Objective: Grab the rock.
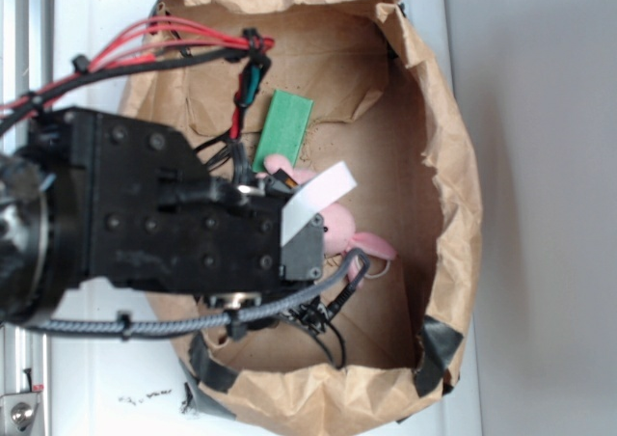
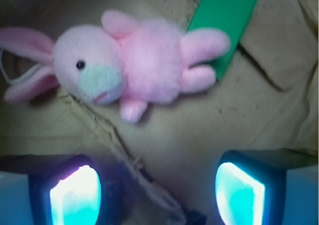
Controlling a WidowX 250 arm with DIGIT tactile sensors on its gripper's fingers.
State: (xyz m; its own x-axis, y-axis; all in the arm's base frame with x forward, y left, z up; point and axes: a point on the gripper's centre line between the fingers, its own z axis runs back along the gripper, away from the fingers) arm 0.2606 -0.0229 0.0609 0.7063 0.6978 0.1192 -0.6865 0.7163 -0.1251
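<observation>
- Wrist view, lower edge: my end effector (image 2: 157,195) stands wide, its two glowing pads (image 2: 75,197) far apart, with bare brown paper between them and nothing held.
- Centre-left of that frame lies a pink plush bunny (image 2: 124,65), one leg overlapping a green block (image 2: 227,16) at upper right.
- I cannot find the rock in either view; which way it lies from my end effector cannot be told.
- Exterior view: my arm covers the left half of the paper bag (image 1: 453,166), so I judge the rock may sit under it, hidden.
- Some pale cord (image 2: 149,190) runs between my pads; I would avoid closing on it.
</observation>
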